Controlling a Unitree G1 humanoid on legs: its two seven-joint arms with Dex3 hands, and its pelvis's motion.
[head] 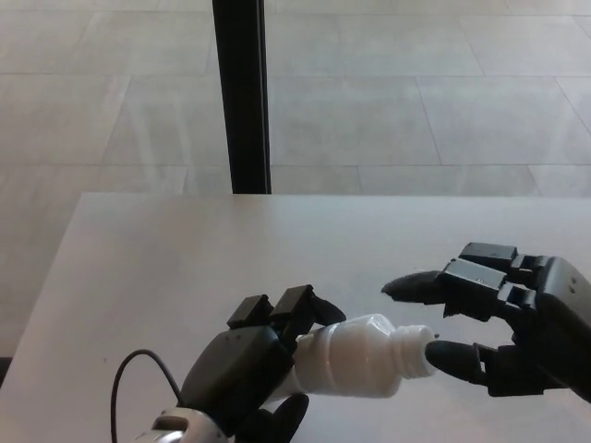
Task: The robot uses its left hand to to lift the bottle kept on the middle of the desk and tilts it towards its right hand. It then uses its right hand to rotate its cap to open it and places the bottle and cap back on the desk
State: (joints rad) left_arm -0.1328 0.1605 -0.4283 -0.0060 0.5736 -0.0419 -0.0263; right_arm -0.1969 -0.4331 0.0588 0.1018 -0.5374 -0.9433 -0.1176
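Observation:
A white bottle (355,355) is held tilted on its side above the desk (185,268), its narrow neck end (414,349) pointing right. My left hand (249,369) is shut around its base and body. My right hand (499,323) is open just right of the neck. Its upper fingers (434,286) are spread above the neck and its thumb (457,357) reaches up to the neck's tip. I see nothing between them. I cannot tell whether the cap is on the neck.
A black vertical post (242,92) stands behind the desk's far edge over a tiled floor. A thin black cable (129,369) loops by my left wrist. The pale desk top stretches back and to both sides of the hands.

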